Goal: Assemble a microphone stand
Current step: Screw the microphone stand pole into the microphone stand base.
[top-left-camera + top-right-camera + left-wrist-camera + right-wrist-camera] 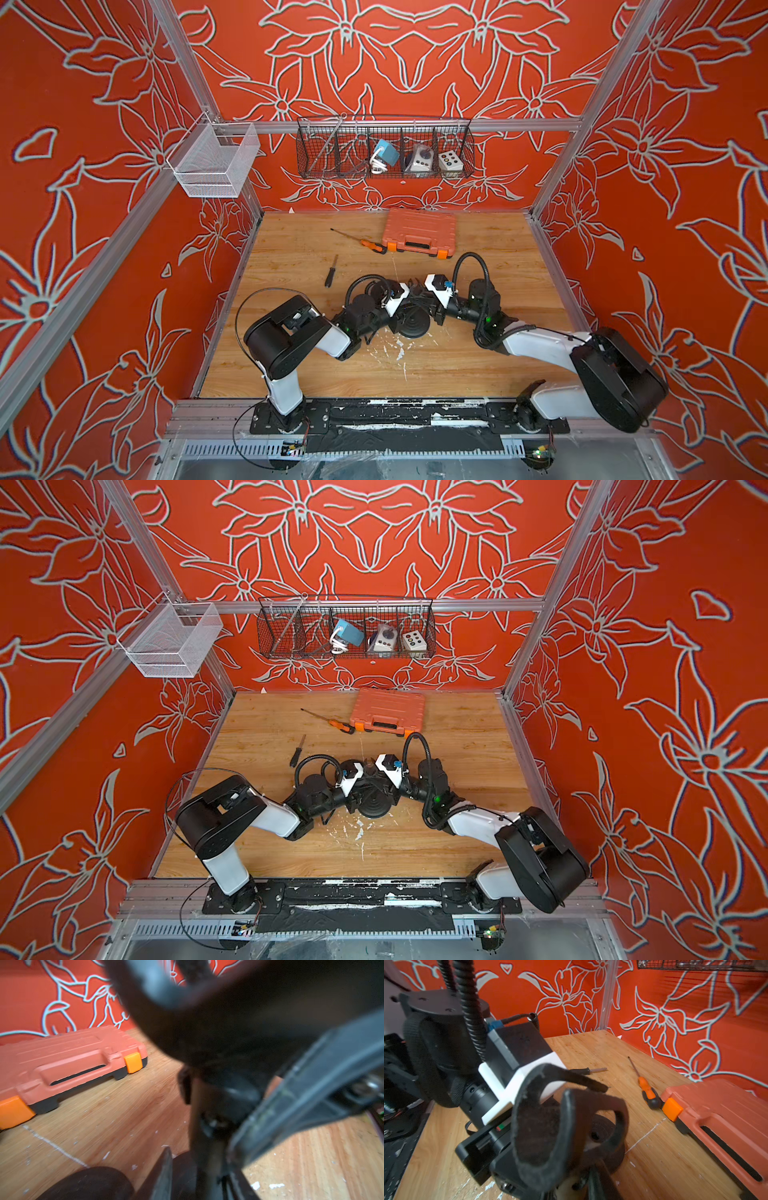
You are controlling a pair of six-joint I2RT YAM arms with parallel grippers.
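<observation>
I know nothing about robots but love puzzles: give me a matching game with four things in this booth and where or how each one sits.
Things: 1 orange case; 2 black-handled screwdriver; 3 white mesh basket; 4 round black base.
Places: A hangs from the metal frame; B middle of the table, partly covered from above; C shut, at the far edge; D lies flat, touching nothing.
Pairs: 1-C; 2-D; 3-A; 4-B.

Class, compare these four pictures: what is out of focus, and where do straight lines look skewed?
Left wrist view: a black curved part close to the lens is heavily blurred, the orange plastic tool case slightly soft; right wrist view: the black U-shaped clip is soft-edged, the orange-handled screwdriver sharper; in both top views: even focus, but the aluminium frame posts lean outward.
</observation>
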